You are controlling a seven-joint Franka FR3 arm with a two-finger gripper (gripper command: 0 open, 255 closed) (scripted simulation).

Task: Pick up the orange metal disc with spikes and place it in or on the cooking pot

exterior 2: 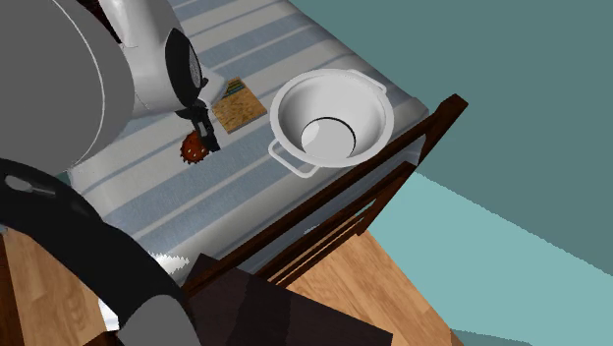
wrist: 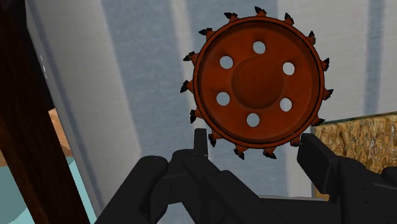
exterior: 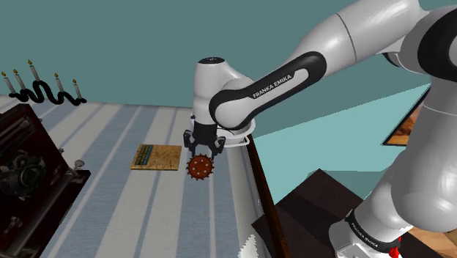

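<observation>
The rust-orange disc, ringed with dark spikes and pierced by six holes, rests on the striped bench, a little in from the dark wooden edge and just beside a speckled tan board. Our end effector hangs directly over it with its black fingers spread wide and holding nothing; in the wrist view the near part of the disc's rim sits between the tips, apart from both. We judge the step in hand to be the descent and grasp. The disc looks about as wide as the opening, perhaps wider, so spanning it whole may fail; we would rather come straight down with one finger outside the rim and the other in the dished face, and pinch the rim. The spikes could deflect a fingertip, so we should land between two of them and close only once the tips are near the bench. The white pot waits further along the same edge, near the bench's corner, beyond the board, so the carry afterwards is short.
</observation>
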